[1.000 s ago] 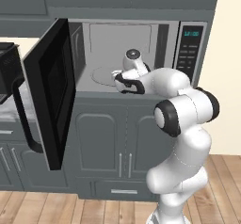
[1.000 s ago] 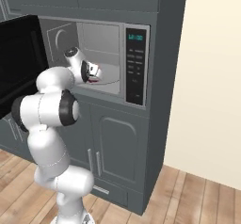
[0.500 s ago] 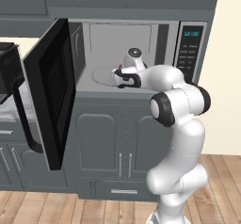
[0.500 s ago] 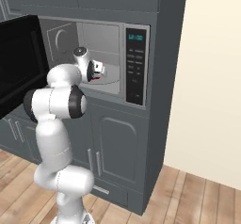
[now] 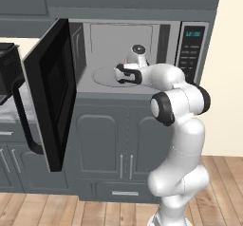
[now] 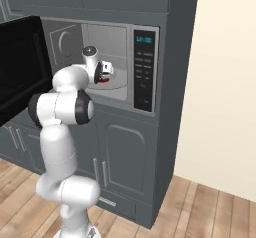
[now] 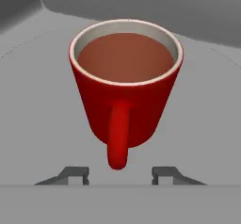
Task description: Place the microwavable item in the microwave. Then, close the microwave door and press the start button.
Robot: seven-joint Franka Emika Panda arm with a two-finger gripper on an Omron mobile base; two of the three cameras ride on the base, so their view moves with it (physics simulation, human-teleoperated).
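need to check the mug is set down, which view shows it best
The hand view: the red mug stands upright on the microwave floor, handle between the spread fingertips, neither touching it. In the right base view just a red sliver shows behind the gripper; in the left base view the hand covers it.

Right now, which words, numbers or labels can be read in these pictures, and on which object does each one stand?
Teal digits on the microwave's control panel display: too blurred to read.
Button labels on the panel: too small to read.
Red mug: no text.
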